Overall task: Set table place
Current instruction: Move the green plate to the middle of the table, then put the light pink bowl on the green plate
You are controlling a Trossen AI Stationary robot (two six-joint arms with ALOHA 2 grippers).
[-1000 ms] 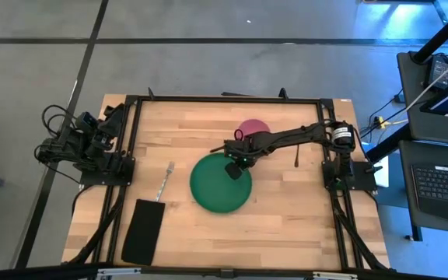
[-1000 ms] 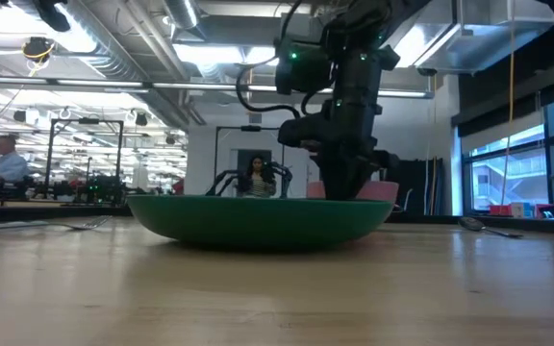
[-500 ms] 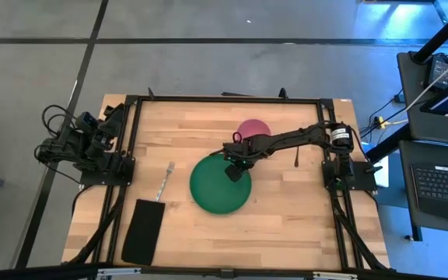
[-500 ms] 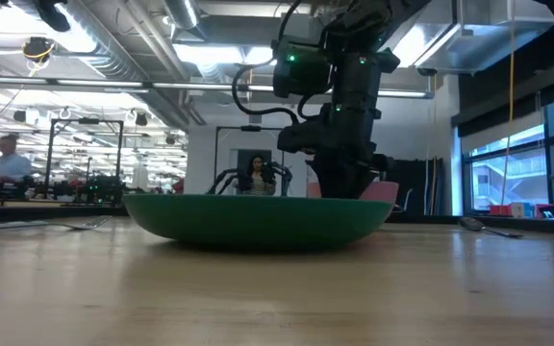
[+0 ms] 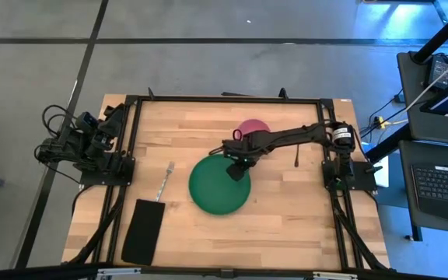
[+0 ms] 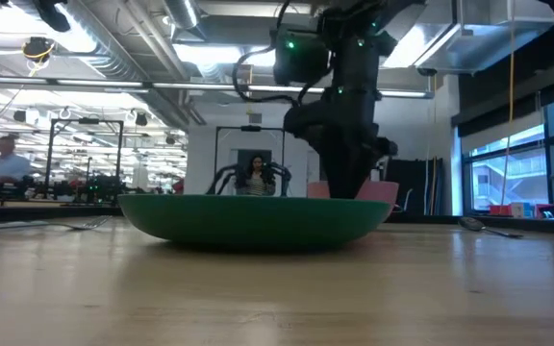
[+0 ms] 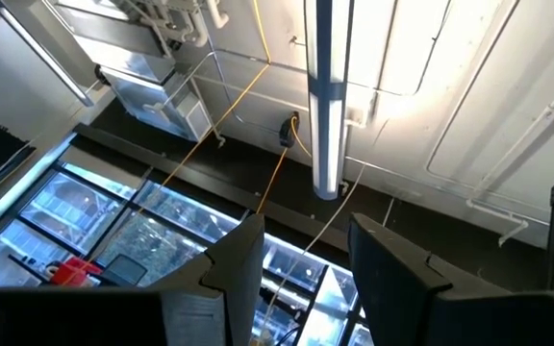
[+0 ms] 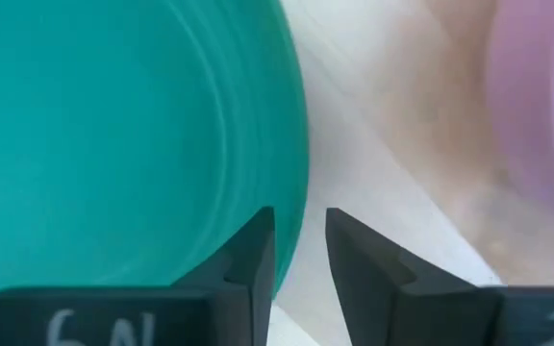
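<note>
Right jaws narrowly parted astride green plate rim on wood table; ceiling lights behind.

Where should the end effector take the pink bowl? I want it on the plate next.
Probably the bowl's rim, from straight above: it sits upright and open-topped, so one finger could go inside the wall and one outside. The side away from the plate looks freest; the right end effector is at the plate's rim nearest the bowl.
</note>
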